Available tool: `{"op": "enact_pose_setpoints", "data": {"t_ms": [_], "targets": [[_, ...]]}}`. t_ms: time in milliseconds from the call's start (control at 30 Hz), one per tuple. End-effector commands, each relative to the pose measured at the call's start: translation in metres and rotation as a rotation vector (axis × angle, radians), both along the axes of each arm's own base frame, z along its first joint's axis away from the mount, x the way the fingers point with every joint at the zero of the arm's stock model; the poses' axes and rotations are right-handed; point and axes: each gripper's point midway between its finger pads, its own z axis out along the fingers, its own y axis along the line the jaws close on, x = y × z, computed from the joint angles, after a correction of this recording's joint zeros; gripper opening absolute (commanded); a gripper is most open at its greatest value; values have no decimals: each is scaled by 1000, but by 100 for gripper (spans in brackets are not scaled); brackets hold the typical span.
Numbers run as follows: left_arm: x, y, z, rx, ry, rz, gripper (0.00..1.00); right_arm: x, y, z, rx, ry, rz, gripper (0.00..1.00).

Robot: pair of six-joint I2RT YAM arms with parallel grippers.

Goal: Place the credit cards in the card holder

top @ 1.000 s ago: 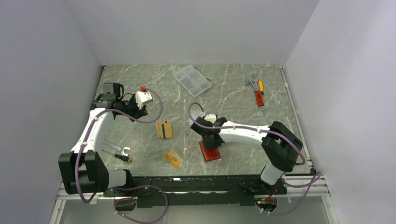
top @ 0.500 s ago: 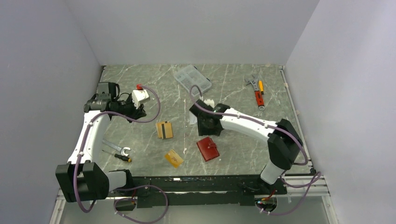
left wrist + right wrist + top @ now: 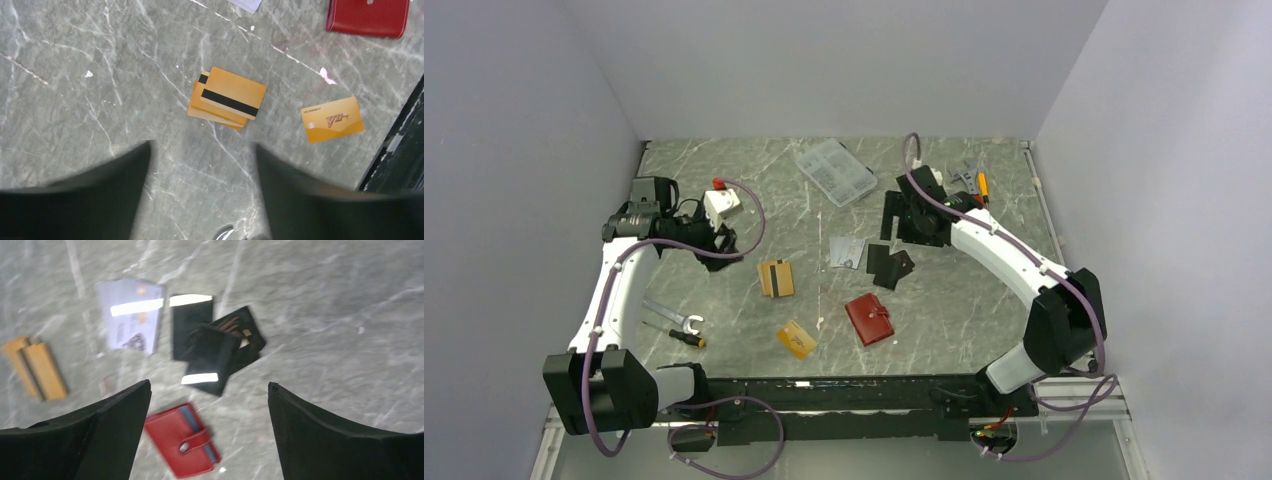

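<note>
Red leather-like folding card holder (image 3: pixel 869 319) lies shut, freshly released near the withdrawn right gripper (image 3: pixel 207 387), wide open, empty; orange-gold plastic credit cards (image 3: pixel 227 98) wait beneath the part-open, empty left gripper (image 3: pixel 201 147), none stowed.

Even light; right wrist view motion-blurred, glare on silver credit card (image 3: pixel 131 315)

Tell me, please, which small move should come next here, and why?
Probably the left gripper should lower onto the stack of orange cards. Its jaws stand apart and empty, and the stack lies flat on the table just ahead of them. The red card holder lies closed, and the right gripper is open and empty, so it could perhaps open the holder.
</note>
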Motion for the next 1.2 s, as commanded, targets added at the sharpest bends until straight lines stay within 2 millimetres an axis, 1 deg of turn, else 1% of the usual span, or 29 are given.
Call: {"op": "enact_pose_setpoints", "data": {"t_ms": [0,67,133,167,233,300,333,400,433,500,533,567,600,667,733,800,900,967,1033,1067,1100,1133,1167], "targets": [[13,-3,15,-62,-33,36,99,42,-39,14,-19,-208,-97,91],[24,4,14,-66,-28,101,99,53,-71,15,-24,-275,-209,93],[29,8,16,-111,-20,116,99,62,-110,14,-61,-367,-346,96],[32,12,17,-132,-23,132,99,65,-130,14,-97,-429,-417,98],[40,21,15,-157,-33,173,99,63,-166,5,-198,-536,-517,100],[48,32,10,-169,-54,211,99,59,-190,-8,-295,-576,-557,100],[51,37,2,-188,-56,242,99,57,-198,-15,-327,-565,-579,100],[63,51,-8,-249,-67,348,99,55,-216,-27,-350,-527,-653,100],[70,55,-11,-264,-115,355,99,52,-225,-32,-364,-525,-687,100],[74,58,-20,-304,-162,357,99,49,-242,-30,-366,-566,-744,100],[75,57,-26,-324,-174,354,99,49,-248,-26,-351,-602,-765,100],[77,56,-29,-337,-191,353,99,52,-255,-19,-338,-659,-776,100],[77,53,-32,-358,-199,345,99,52,-259,-17,-360,-691,-775,100],[80,53,-39,-376,-236,349,99,50,-268,-16,-397,-694,-778,100],[80,53,-48,-389,-264,362,99,51,-271,-17,-400,-686,-770,100],[79,51,-62,-401,-248,353,99,50,-274,-21,-424,-678,-759,100],[81,51,-63,-407,-237,349,99,41,-277,-39,-440,-647,-766,99],[82,52,-62,-412,-239,359,99,34,-279,-48,-422,-670,-785,99],[83,54,-58,-421,-278,378,99,33,-278,-50,-418,-678,-758,100],[81,53,-56,-430,-317,387,99,35,-278,-45,-416,-720,-762,100],[82,52,-52,-435,-359,401,99,33,-279,-46,-406,-740,-765,100],[85,52,-58,-413,-354,414,99,30,-282,-50,-402,-741,-782,99],[88,54,-61,-402,-342,440,99,32,-281,-48,-396,-755,-772,99]]}}
